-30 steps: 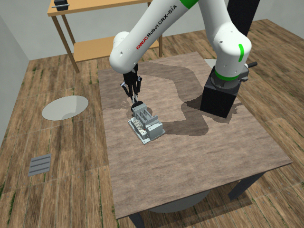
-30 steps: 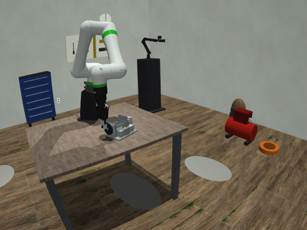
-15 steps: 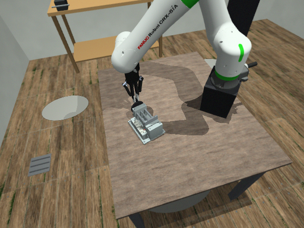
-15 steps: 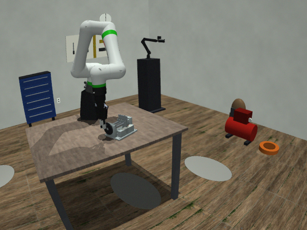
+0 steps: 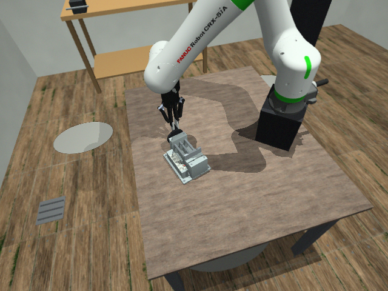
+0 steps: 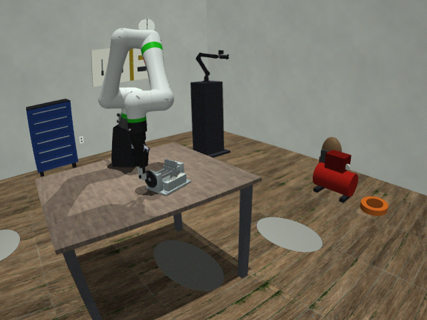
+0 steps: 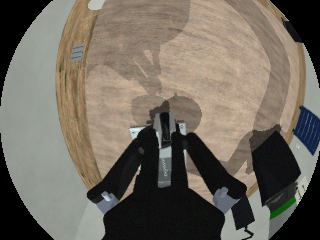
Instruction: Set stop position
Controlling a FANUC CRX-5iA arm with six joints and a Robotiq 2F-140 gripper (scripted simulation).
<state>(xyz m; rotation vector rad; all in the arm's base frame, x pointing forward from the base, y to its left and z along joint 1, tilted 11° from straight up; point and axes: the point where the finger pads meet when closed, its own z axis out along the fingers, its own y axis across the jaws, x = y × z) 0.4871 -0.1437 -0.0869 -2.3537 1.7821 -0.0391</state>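
A small grey stop fixture (image 5: 187, 158) with a slide and a scale sits on the wooden table, left of the middle. It also shows in the exterior view (image 6: 167, 178). Its black handwheel (image 5: 174, 134) faces the far left end, also seen side-on (image 6: 150, 177). My gripper (image 5: 175, 125) comes down from above and is shut on the handwheel's handle. In the wrist view the fingers are close together over the fixture, which they mostly hide. The scale reading is too small to tell.
The robot's black base (image 5: 279, 122) stands at the table's far right. A wooden shelf (image 5: 125, 60) stands behind the table. A blue drawer cabinet (image 6: 51, 135), a black pedestal (image 6: 207, 117) and a red compressor (image 6: 335, 175) stand on the floor around.
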